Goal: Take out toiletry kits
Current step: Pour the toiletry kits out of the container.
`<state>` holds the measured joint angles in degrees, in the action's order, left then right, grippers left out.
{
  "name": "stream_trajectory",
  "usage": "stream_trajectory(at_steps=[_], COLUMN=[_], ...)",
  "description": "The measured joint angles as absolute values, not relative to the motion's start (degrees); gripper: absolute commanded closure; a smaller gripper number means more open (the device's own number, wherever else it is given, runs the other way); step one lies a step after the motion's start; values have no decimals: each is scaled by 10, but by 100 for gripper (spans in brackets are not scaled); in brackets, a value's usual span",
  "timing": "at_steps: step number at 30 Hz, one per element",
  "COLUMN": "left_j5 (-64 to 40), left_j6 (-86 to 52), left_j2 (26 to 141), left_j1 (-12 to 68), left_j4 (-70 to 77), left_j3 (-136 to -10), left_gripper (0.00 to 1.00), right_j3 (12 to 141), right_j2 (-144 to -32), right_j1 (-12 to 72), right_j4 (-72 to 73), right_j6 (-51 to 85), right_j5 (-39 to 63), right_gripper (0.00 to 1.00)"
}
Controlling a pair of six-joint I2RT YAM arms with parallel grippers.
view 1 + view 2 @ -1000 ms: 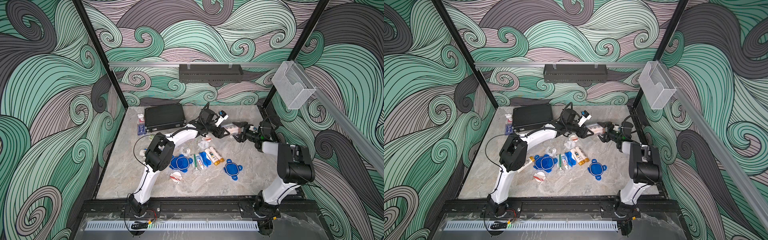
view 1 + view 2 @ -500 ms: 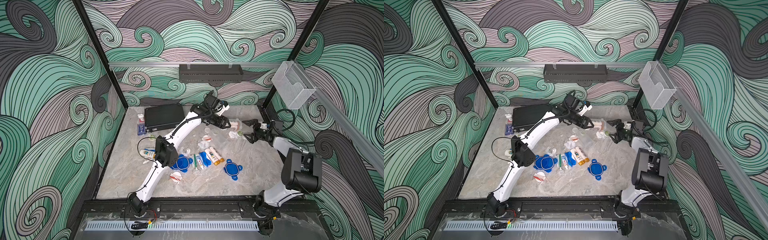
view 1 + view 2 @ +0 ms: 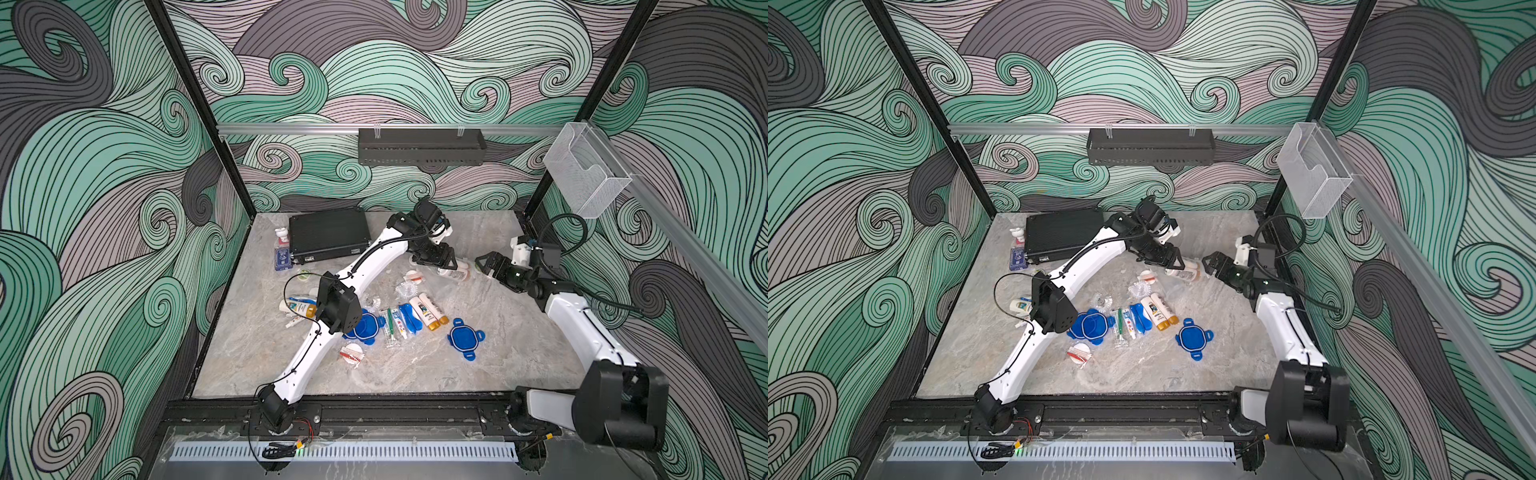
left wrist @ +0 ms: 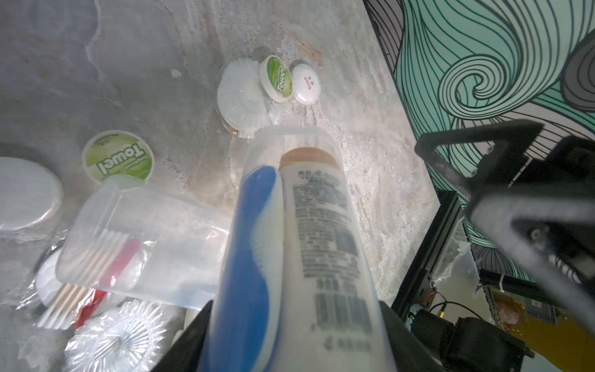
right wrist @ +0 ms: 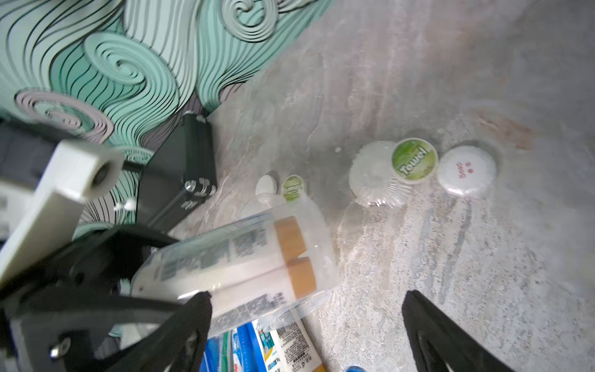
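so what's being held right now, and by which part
the left gripper holds the clear kit container by the end opposite the gold caps; right gripper open, empty.

Two claws, one black case

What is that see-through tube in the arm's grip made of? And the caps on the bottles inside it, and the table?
Clear tube: probably thin glossy plastic, since the bottles show through it and it catches glints.
Caps: matte orange-gold, plastic or cork-like. The picture is too blurred to settle which.
Tabletop: looks like grey veined stone with a dull finish, though it could be a printed laminate.
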<state>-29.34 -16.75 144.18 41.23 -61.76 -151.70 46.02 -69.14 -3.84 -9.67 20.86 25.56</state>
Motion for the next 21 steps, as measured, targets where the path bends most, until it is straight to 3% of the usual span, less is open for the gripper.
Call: stream_trajectory(at_steps=[6,21], left_j5=[-356,-443], left_j6=[-174,-176], left_j2=[1437,1437], left_j1=[382,352], left_j4=[-607,-604], left_j3=[-1488,-1487], left_gripper=[70,71], right_j3=[399,425], right_j2=[-617,-699], right_j1=[9,123], right_j4=[-26,4], right_j6=[65,-261], right_j5=[228,219], right_gripper=[1,1])
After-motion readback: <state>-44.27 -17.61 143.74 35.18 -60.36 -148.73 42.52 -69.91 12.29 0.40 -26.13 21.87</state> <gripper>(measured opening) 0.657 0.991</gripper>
